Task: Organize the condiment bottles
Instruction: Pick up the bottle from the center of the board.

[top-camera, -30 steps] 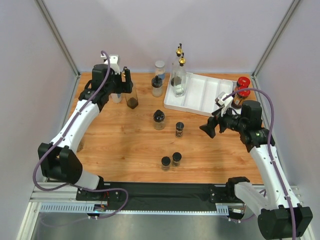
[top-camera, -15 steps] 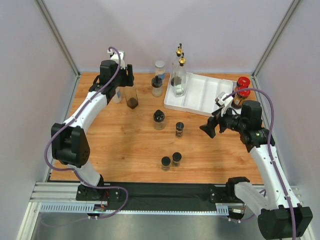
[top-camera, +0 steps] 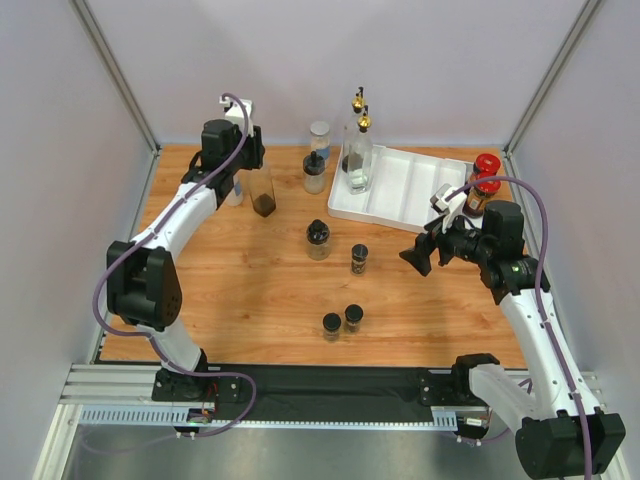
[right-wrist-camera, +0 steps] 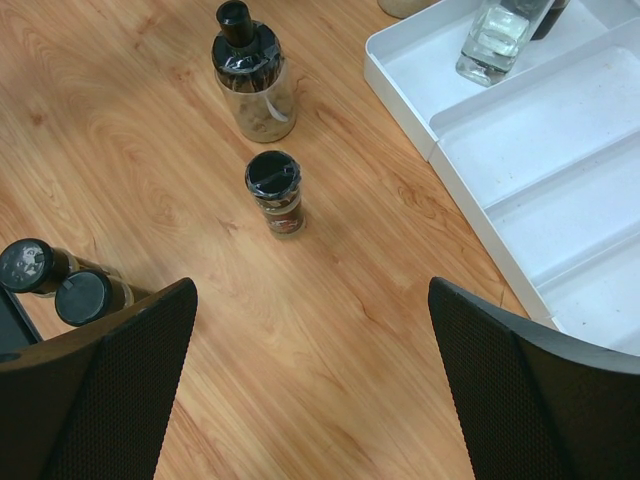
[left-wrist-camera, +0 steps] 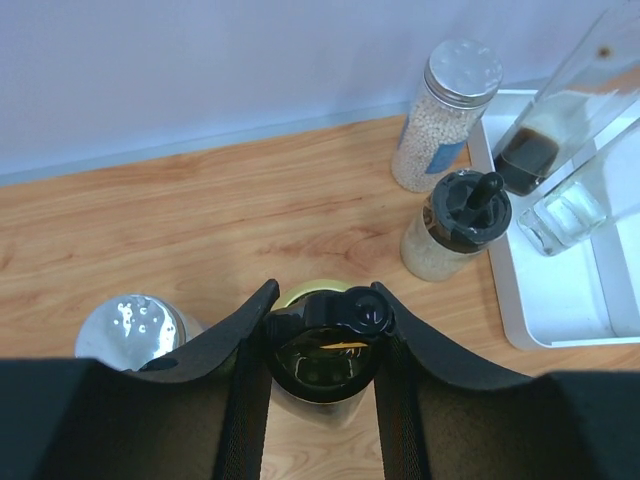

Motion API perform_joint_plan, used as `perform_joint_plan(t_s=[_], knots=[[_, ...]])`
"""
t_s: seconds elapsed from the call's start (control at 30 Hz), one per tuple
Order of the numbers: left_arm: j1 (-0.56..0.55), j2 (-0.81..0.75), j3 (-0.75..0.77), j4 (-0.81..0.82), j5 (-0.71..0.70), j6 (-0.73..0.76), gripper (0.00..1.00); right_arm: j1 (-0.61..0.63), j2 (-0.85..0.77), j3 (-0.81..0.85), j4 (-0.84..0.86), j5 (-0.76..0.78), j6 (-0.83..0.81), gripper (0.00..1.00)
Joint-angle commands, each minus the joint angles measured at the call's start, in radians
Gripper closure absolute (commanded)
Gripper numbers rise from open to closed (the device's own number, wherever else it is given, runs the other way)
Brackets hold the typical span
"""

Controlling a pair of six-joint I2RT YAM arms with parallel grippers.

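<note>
My left gripper point(left-wrist-camera: 325, 305) point(top-camera: 252, 152) is shut on the black cap of a tall clear bottle point(left-wrist-camera: 320, 365) point(top-camera: 264, 195) with dark liquid at its bottom, which stands at the back left of the table. A silver-lidded shaker point(left-wrist-camera: 130, 325) stands right beside it. My right gripper point(right-wrist-camera: 310, 330) point(top-camera: 418, 255) hangs open above bare wood with nothing between its fingers. Ahead of it stand a small black-capped spice jar point(right-wrist-camera: 275, 192) point(top-camera: 359, 258) and a spouted jar point(right-wrist-camera: 253, 75) point(top-camera: 318, 238). Two black-capped jars point(right-wrist-camera: 60, 282) point(top-camera: 342, 321) stand together nearer the front.
A white divided tray point(top-camera: 405, 195) point(right-wrist-camera: 520, 170) at the back right holds two gold-spouted glass bottles point(top-camera: 358, 150). A silver-lidded jar point(left-wrist-camera: 445, 115) point(top-camera: 319, 135) and a black-spouted jar point(left-wrist-camera: 455, 225) point(top-camera: 314, 172) stand left of it. Red-lidded jars point(top-camera: 484, 180) stand by its right end.
My left gripper has moved a little right along the back and closed on the bottle's black cap. The right arm has not moved.
</note>
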Motion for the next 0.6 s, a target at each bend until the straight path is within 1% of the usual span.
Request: perform_joint_plan(t_s=[0.0, 0.2, 0.57], knots=[[0.006, -0.07, -0.005, 0.105, 0.034, 0.043, 1.0, -0.001, -0.011, 0.006, 0.026, 0.006, -0.012, 0.0], [0.006, -0.131, 0.028, 0.098, 0.092, 0.04, 1.0, -0.001, -0.011, 0.006, 0.028, 0.01, -0.015, 0.0], [-0.002, -0.183, 0.07, 0.086, 0.163, -0.009, 1.0, -0.001, 0.0, 0.005, 0.028, 0.014, -0.016, 0.0]])
